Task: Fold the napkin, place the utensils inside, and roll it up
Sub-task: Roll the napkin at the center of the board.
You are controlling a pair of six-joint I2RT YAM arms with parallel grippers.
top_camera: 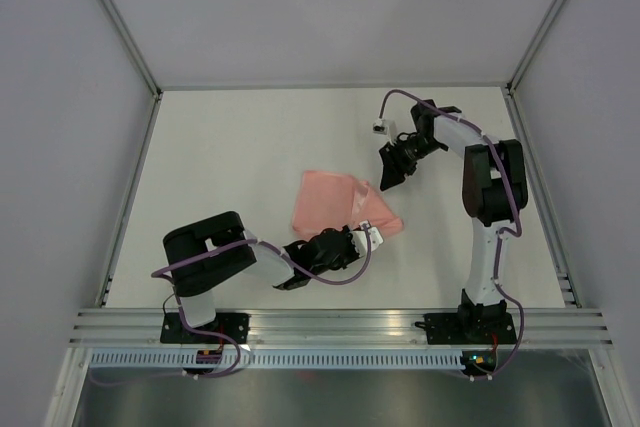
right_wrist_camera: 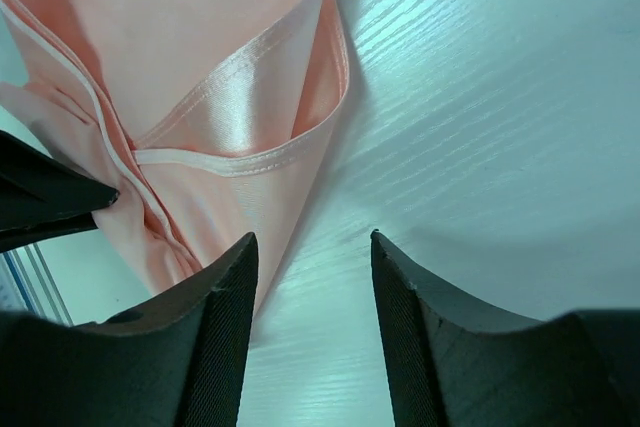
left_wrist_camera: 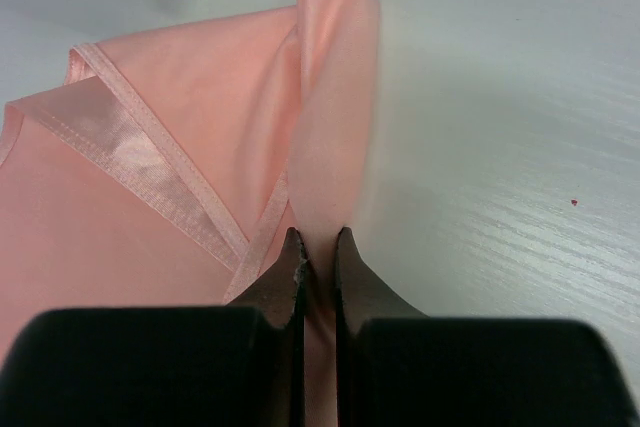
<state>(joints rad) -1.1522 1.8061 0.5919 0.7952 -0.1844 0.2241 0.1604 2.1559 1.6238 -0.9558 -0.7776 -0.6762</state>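
Lab — white enclosure [top_camera: 300,7], aluminium rails [top_camera: 340,322]

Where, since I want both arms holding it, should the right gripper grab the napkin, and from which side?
Probably the hemmed edge on the napkin's right side, approached from the bare table beside it. That edge curls up off the surface, so the open right gripper could straddle it. The left gripper pinches a raised fold at the near edge.

Napkin [top_camera: 335,202] lies on table [top_camera: 230,147] between nearer left fingers [left_wrist_camera: 283,282] and farther right fingers [right_wrist_camera: 215,322].
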